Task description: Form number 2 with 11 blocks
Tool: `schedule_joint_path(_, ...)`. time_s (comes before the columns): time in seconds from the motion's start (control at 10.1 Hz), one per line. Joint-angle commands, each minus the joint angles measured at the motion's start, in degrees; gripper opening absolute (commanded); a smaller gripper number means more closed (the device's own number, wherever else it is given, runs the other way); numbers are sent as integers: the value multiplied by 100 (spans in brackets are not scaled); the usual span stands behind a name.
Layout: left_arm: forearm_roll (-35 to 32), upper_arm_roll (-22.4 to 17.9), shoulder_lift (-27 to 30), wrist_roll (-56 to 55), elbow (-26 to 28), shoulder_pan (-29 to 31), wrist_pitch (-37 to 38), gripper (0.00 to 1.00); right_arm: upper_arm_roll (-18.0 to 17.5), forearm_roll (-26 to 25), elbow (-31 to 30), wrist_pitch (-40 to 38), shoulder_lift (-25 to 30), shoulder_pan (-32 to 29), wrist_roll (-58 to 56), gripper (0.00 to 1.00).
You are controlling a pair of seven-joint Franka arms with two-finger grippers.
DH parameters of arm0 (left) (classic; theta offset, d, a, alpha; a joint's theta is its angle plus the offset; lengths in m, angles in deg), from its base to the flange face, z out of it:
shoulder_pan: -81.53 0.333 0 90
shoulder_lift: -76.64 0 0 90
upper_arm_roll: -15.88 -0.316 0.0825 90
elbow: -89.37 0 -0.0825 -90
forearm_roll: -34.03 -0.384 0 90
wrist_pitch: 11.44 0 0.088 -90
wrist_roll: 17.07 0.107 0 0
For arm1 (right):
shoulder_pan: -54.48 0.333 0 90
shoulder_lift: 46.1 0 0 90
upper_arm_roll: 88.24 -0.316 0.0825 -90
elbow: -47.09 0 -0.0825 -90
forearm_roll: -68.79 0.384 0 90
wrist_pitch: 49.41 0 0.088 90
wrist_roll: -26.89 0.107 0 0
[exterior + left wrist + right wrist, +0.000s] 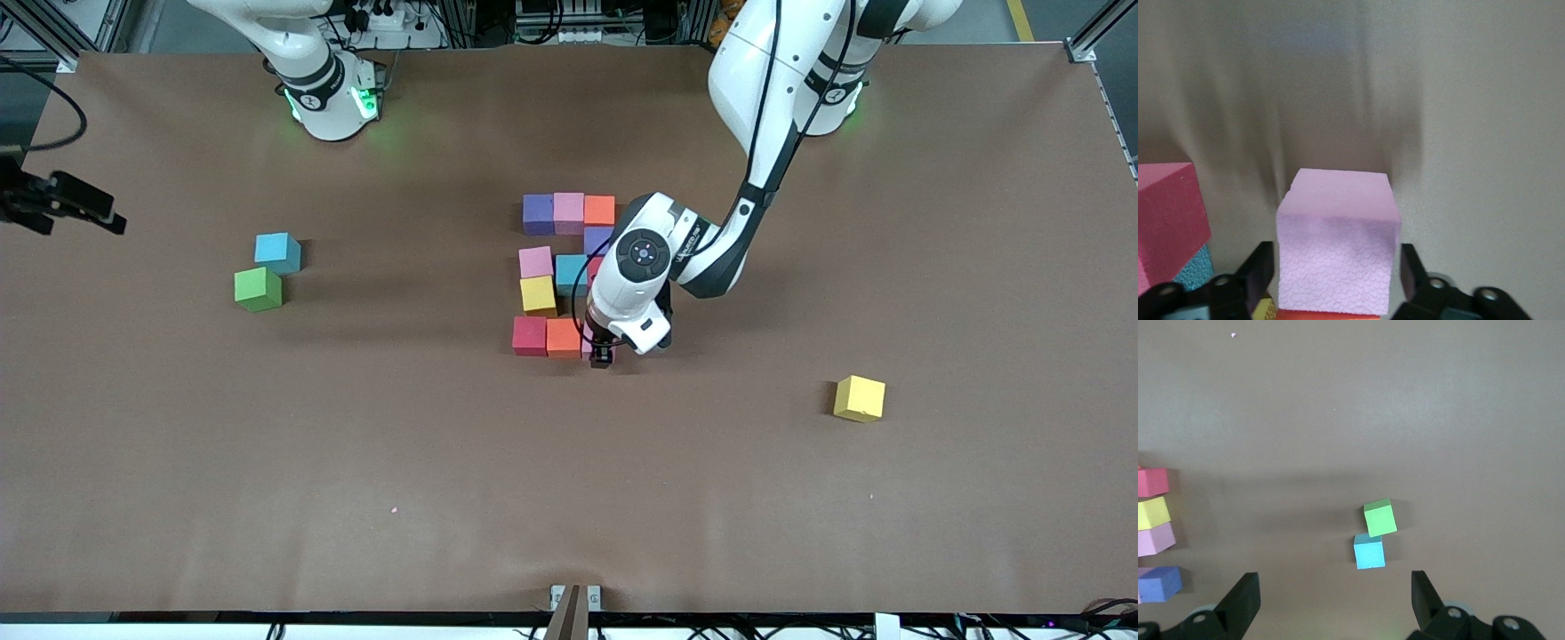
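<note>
Now we lift the left gripper [1337, 280] straight off the pink block [1337, 240] — fingers spread — right gripper [1335, 600] moves, spread.

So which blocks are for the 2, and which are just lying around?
For the job: number 2, mid-table; pink block finishing its row nearest the front camera; left tool, open around it.
Lying about: light blue cube and green cube, toward the right arm's end; yellow cube, toward the left arm's; right tool, open, moving high over the table's edge.
</note>
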Motion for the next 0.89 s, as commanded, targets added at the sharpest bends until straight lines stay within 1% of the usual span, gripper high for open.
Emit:
schedule_joint_path(0.0, -137, 71, 119, 42, 30, 77, -23, 100, -20, -107, 249, -175, -52, 88, 239, 100)
schedule_joint_path(0.1, -137, 71, 223, 95, 30, 138, -6, 100, 6, -107, 257, -184, -52, 132, 309, 100)
schedule_joint_path(0.2, -137, 63, 425, 374, 38, 199, 47, 100, 15, -107, 388, -219, -52, 159, 310, 100)
schedule_joint_path(0.39, -224, -7, 803, 813, 39, 305, 318, 100, 50, -133, 460, -368, -140, 343, 458, 100)
schedule_joint_path(0.59, -566, -8, 1137, 1638, 38, 541, 696, 100, 32, -89, 468, -316, -140, 335, 486, 100)
schedule_joint_path(0.79, -638, -8, 1532, 2805, 38, 884, 1152, 100, 32, -133, 468, -298, -131, 335, 486, 100)
